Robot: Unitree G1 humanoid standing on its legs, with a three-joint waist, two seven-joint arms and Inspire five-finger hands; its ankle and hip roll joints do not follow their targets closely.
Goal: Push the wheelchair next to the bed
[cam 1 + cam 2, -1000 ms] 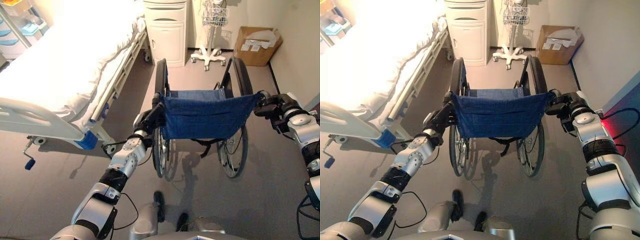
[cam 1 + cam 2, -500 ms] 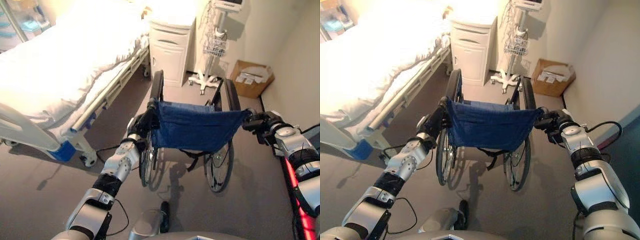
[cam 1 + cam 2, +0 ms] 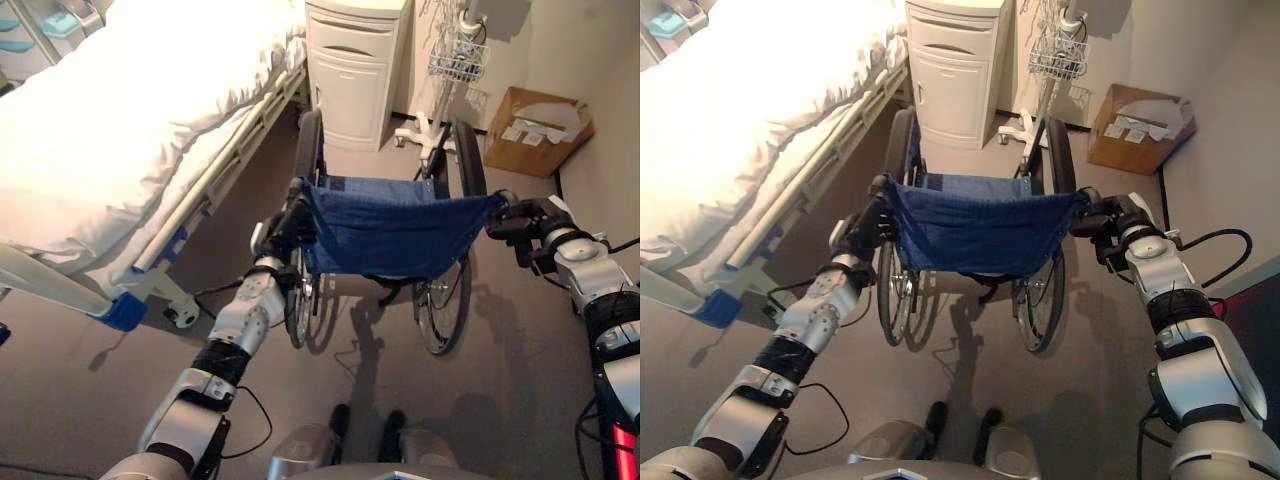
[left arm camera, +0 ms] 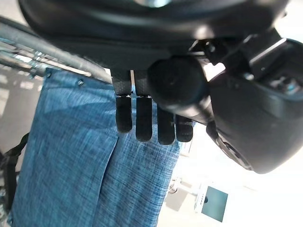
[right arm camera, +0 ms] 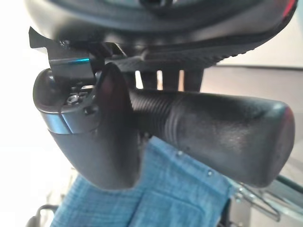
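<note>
Up close, the left hand (image 4: 180, 90) has its fingers (image 4: 144, 125) curled down in a row over the wheelchair's left push handle, with the thumb's bulk in front; the handle itself is almost wholly hidden under them. The right hand (image 5: 102, 137) wraps the ribbed black right handle (image 5: 213, 137), thumb across its front, while its fingers (image 5: 161, 78) show as short stubs behind the grip, their tips out of sight.

From the head views, the wheelchair (image 3: 395, 225) stands directly before the robot, its blue cloth back (image 3: 980, 230) stretched between the two hands: the left hand (image 3: 285, 225) at one upper corner, the right hand (image 3: 525, 222) at the other. Part of the seat and the small front wheels are hidden behind the cloth, and the rear wheels are partly covered.

Compared with half a second ago, both hands stay clamped on the handles. The whole view has shifted, so the camera has moved; the chair now looks nearer the white cabinet (image 3: 355, 70), though how much of that is the camera I cannot tell.

The bed (image 3: 130, 130) lies to the robot's left of the chair, its side rail (image 3: 205, 190) just beside the left wheel (image 3: 300, 300), not touching. A wheeled stand (image 3: 445, 90) and a cardboard box (image 3: 535, 130) sit beyond, by the wall.
</note>
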